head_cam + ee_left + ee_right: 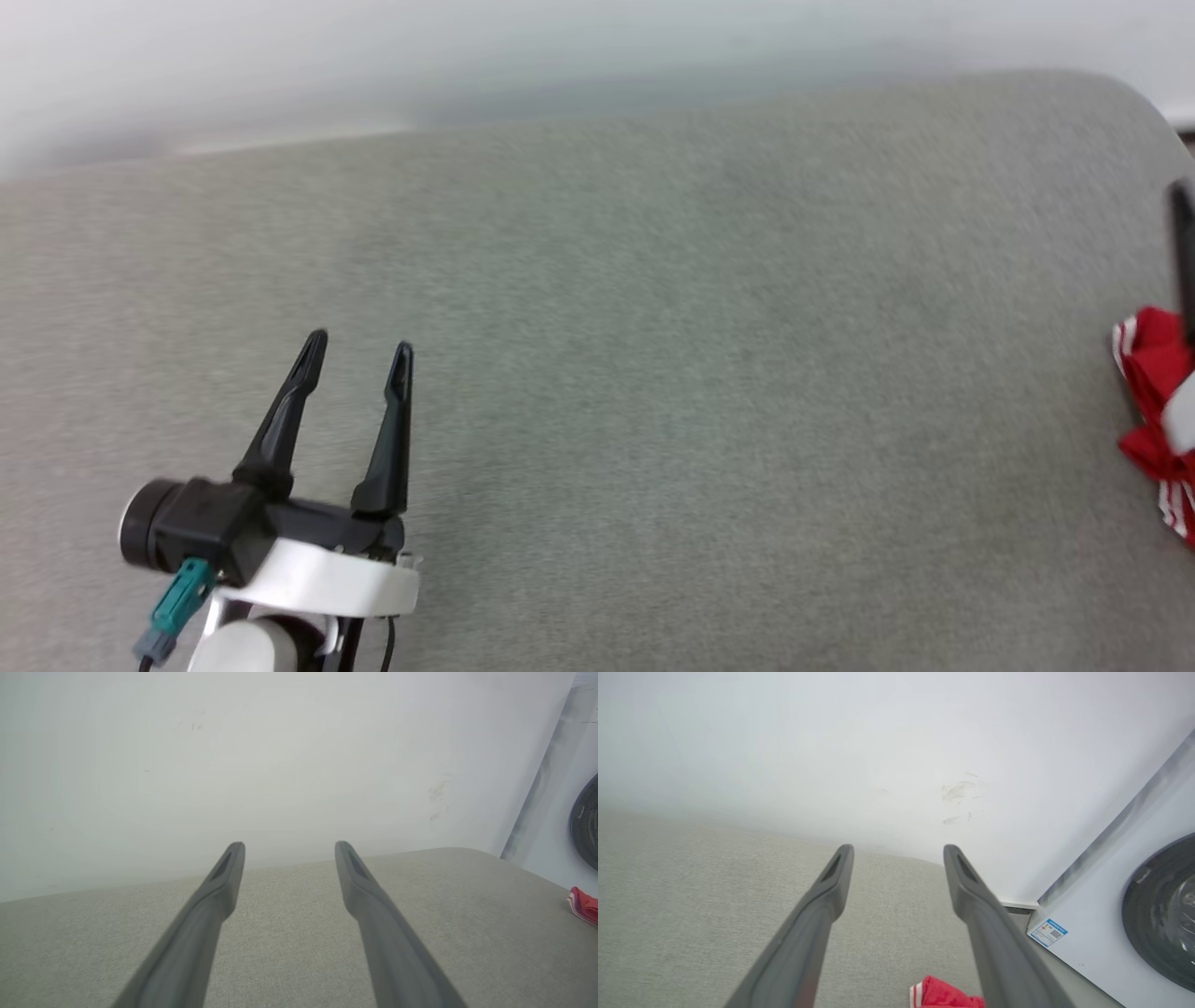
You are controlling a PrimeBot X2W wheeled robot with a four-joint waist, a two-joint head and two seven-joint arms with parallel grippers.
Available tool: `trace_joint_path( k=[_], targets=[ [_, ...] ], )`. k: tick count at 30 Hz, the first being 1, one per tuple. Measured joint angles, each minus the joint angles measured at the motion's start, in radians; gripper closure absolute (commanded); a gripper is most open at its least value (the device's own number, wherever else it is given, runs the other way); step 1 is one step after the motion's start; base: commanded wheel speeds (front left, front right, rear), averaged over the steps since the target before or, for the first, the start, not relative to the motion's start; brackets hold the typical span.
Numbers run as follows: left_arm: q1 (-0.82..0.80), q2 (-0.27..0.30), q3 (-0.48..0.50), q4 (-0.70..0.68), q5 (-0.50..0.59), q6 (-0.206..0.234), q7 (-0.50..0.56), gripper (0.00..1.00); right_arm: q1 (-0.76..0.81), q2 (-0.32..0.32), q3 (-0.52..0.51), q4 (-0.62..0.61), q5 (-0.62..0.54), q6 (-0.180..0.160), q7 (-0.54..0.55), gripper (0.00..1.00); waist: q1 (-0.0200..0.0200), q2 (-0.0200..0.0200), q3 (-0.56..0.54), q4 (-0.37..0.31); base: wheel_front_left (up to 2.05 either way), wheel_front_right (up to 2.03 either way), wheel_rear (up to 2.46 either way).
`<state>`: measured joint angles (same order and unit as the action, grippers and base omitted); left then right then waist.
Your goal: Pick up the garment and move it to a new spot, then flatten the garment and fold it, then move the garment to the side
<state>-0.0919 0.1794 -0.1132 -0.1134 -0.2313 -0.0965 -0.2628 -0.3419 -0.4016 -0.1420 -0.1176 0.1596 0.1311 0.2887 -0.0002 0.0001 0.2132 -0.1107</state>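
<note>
You're seeing the garment (1153, 392) lying bunched at the head view's right edge, red with red-white striped trim, on the grey fabric surface (653, 373). Your right claw (899, 849) is standing open over it. Your left claw (359, 343), lower left, is gaping empty.

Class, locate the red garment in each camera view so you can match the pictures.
Head view: garment at the right edge, mid-height.
Left wrist view: garment at the right edge, low.
Right wrist view: garment at the bottom edge, right of centre.
Shared landmark: grey fabric surface beneath it.
</note>
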Motion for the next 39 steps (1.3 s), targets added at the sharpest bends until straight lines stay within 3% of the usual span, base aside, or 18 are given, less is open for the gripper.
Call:
trace_joint_path(
  k=[7, 11, 20, 28, 39],
  targets=[
    [0.061, -0.034, 0.05, 0.032, 0.018, 0.004, 0.0, 0.0, 0.161, 0.186, -0.015, -0.1, 0.002, 0.0, -0.131, 0.0, -0.0001, 0.0, -0.078, 0.078, 0.0, 0.0, 0.0],
    [0.081, -0.052, 0.078, 0.053, 0.026, 0.009, 0.0, 0.0, 0.223, 0.24, -0.012, -0.076, 0.036, 0.0, -0.217, 0.0, -0.0001, 0.0, -0.106, 0.11, 0.0, 0.0, 0.0],
    [0.11, -0.076, 0.107, 0.099, 0.027, -0.009, 0.0, 0.0, 0.296, 0.292, 0.017, 0.041, 0.073, 0.0, -0.353, 0.0, 0.0, 0.0, -0.137, 0.142, 0.0, 0.0, 0.0],
    [0.121, -0.092, 0.121, 0.115, 0.022, -0.024, 0.0, 0.0, 0.305, 0.302, 0.053, 0.117, 0.061, 0.0, -0.4, 0.0, 0.0, 0.0, -0.15, 0.143, 0.0, 0.0, 0.0],
    [0.125, -0.096, 0.117, 0.113, 0.017, -0.032, 0.0, 0.0, 0.296, 0.299, 0.064, 0.13, 0.053, 0.0, -0.42, 0.0, 0.0001, 0.0, -0.151, 0.136, 0.0, 0.0, 0.0]
  ],
)
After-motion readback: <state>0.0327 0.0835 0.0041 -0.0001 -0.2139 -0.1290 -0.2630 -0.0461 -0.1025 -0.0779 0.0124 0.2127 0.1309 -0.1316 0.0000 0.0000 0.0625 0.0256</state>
